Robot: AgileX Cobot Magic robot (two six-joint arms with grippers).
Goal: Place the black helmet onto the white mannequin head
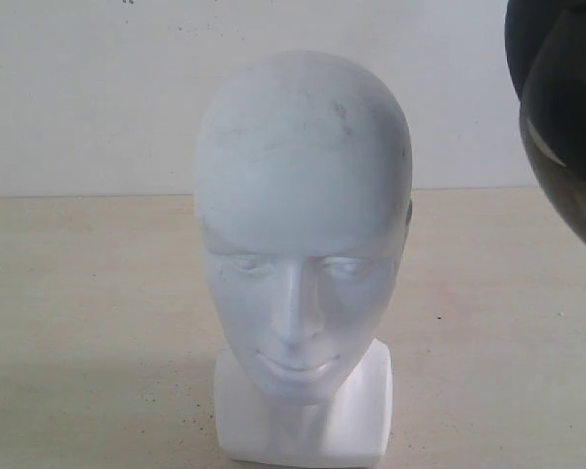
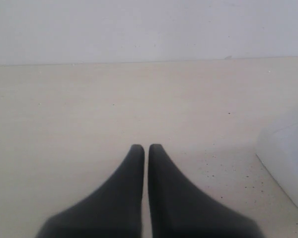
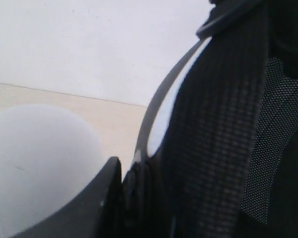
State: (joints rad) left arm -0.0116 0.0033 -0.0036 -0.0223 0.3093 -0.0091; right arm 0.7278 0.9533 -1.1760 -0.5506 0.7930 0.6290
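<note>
Hovering helmet (image 1: pixel 566 107) (black) beside mannequin head (image 1: pixel 303 205).

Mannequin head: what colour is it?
The smooth bald mannequin head is white with faint grey scuffs; exterior view shows best.

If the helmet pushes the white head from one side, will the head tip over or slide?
It may tip: the head stands tall on a narrower base, so it is probably top-heavy. It looks rigid and should not dent. The smooth table may let it slide.

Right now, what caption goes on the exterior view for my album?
Head stands on the table; helmet hangs at the upper right.
</note>
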